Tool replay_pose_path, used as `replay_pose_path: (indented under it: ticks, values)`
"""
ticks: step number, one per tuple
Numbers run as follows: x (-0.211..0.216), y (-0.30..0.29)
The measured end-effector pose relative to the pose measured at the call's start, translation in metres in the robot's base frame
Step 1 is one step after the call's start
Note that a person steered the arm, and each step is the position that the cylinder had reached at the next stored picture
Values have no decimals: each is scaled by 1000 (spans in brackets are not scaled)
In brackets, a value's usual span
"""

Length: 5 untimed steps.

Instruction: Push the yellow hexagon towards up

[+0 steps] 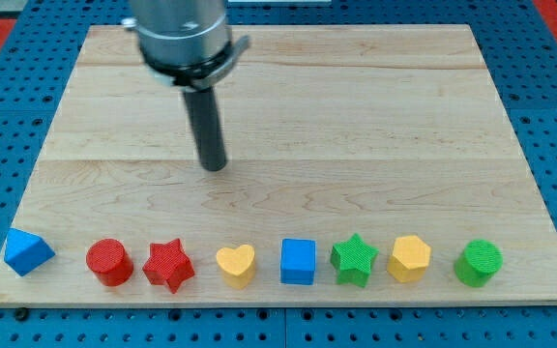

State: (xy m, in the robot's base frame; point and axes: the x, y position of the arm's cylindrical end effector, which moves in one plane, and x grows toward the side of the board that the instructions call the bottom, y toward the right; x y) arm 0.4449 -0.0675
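Observation:
The yellow hexagon (410, 257) stands in the row of blocks along the board's bottom edge, between the green star (354, 258) and the green cylinder (478, 262). My tip (214, 166) rests on the wooden board well above the row and far to the upper left of the hexagon, touching no block. The rod hangs from the silver arm end (182, 39) at the view's top.
The row along the bottom holds, from left, a blue block (27, 251), a red cylinder (109, 262), a red star (168, 265), a yellow heart (236, 262) and a blue cube (298, 261). The wooden board (356, 126) lies on a blue pegboard.

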Motion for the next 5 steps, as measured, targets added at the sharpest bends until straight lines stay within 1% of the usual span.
replay_pose_path:
  ticks: [1, 2, 3, 4, 5]
  values:
    - [-16, 31]
    - [-21, 103]
    - [-12, 178]
    - [7, 251]
    - [30, 309]
